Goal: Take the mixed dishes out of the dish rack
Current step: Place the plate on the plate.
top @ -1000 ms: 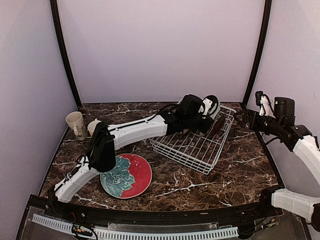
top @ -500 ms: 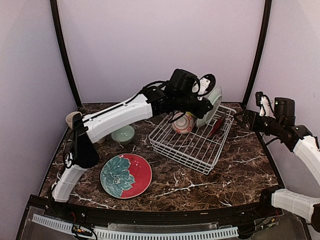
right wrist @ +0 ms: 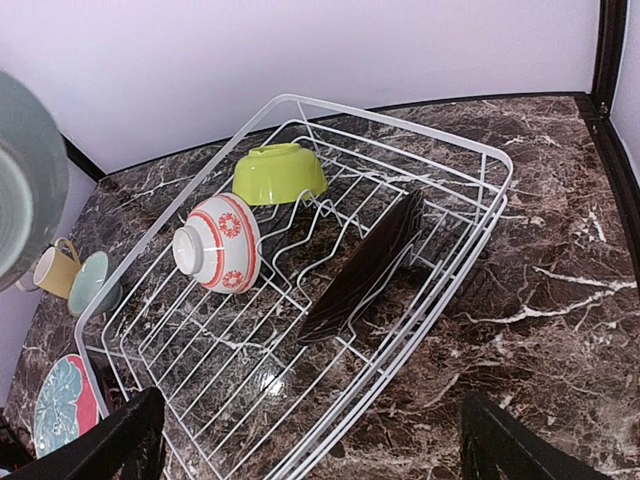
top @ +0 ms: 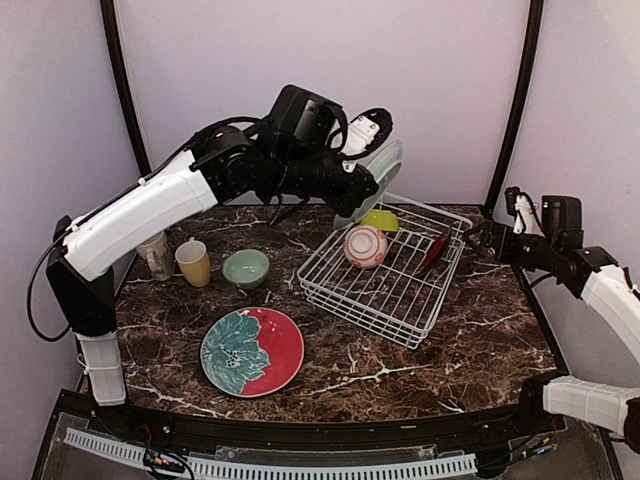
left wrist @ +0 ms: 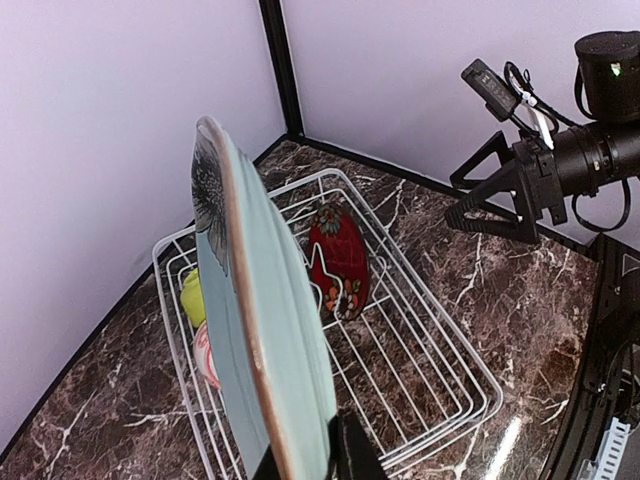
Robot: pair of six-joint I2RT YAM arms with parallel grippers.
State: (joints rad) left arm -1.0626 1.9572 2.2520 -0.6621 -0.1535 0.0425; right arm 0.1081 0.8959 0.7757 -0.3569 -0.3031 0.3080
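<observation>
Three dishes in rack: a lime-green ceramic bowl point(right wrist: 280, 172), a white bowl with pink stripes point(right wrist: 220, 245) and a dark plate with a red flowered face point(right wrist: 365, 268) sit in the white wire dish rack point(top: 370, 300). The bowls lie toward 11 to 12 o'clock and the plate leans on the wires toward 2 o'clock.
Left gripper: the left gripper point(left wrist: 305, 458) is clamped tight on the lower rim of a pale-green round ceramic plate point(left wrist: 265, 340). It holds the plate on edge in the air above the rack's 11 o'clock corner, clear of the wires.
Right gripper: the right gripper point(right wrist: 310, 400) has its jaws fully apart and holds nothing. It hovers off the rack's 3 o'clock side, above the marble-patterned desk point(top: 470, 350).
Unloaded set: a red round plate with a teal flower point(top: 255, 350), a mint bowl point(top: 246, 268), a yellow mug point(top: 194, 263) and a beige mug point(top: 153, 253) stand on the desk at 8 to 9 o'clock of the rack.
Risk, slip: the bite covers only a narrow part of the rim. A fast swing could pivot the plate in the jaws or drop it onto the bowls below.
Risk, collision: a low carry toward 9 o'clock could clip the mugs or the mint bowl.
Risk, set-down: if released on edge, the plate would likely roll or topple. It could chip if lowered onto the red plate.
</observation>
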